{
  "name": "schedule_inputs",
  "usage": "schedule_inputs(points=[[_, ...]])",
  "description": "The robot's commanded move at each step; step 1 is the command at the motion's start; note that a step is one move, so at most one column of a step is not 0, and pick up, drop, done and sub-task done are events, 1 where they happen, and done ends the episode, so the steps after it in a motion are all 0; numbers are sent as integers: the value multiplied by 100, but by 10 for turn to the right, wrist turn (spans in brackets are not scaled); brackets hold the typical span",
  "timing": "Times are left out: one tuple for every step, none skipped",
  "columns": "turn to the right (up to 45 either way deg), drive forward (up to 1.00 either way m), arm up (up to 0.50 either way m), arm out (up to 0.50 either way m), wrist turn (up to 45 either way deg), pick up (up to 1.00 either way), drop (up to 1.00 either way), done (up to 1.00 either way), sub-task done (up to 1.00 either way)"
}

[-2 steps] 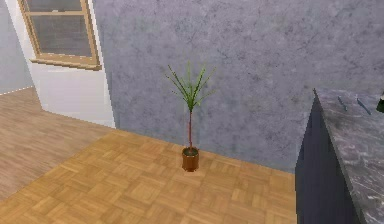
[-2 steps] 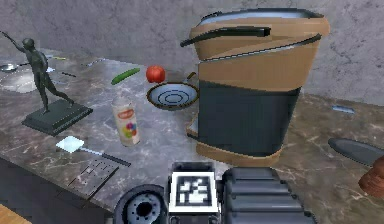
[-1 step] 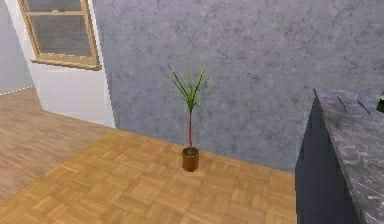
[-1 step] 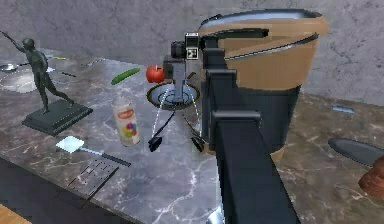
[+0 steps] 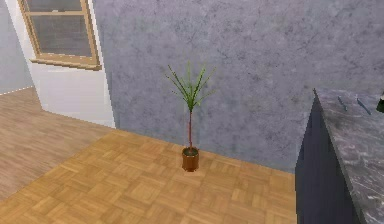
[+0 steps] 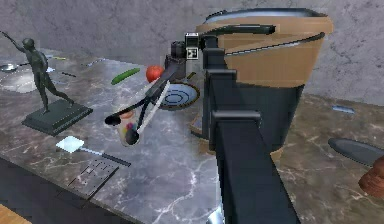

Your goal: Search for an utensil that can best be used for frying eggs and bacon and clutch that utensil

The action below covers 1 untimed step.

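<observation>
On the marble countertop (image 6: 190, 185) in the arm side view, I see the arm (image 6: 240, 140) stretched out, with the gripper (image 6: 138, 115) at its far end and thin fingers (image 6: 150, 105) slanting down toward the view's left. I can't tell the gripper's state, and I can't tell if it holds anything, since things lie on the counter right behind it. Best candidate for the frying utensil is a shallow round grey pan-like dish (image 6: 183, 96) on the counter by the gripper body, at the foot of a big container (image 6: 290, 55) with a brown upper band and a dark lower body. Contact with the gripper: can't tell. Farther out are a red round thing (image 6: 153, 73) and a green long thing (image 6: 127, 75). There's a small multicoloured blob (image 6: 124, 129) at the finger ends. A dark statue (image 6: 45, 85) stands at the view's left, with a white square (image 6: 72, 145) and a dark flat slab (image 6: 95, 173) nearer the edge. The forward view has a potted plant (image 5: 190, 115) on a parquet floor (image 5: 100, 180) by a grey wall (image 5: 260, 70), a window (image 5: 60, 30) upper left and a dark counter (image 5: 340, 150) at right.
</observation>
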Motion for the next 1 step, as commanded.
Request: schedule_inputs(points=[[0,0,0,0,450,0,0,0,0]])
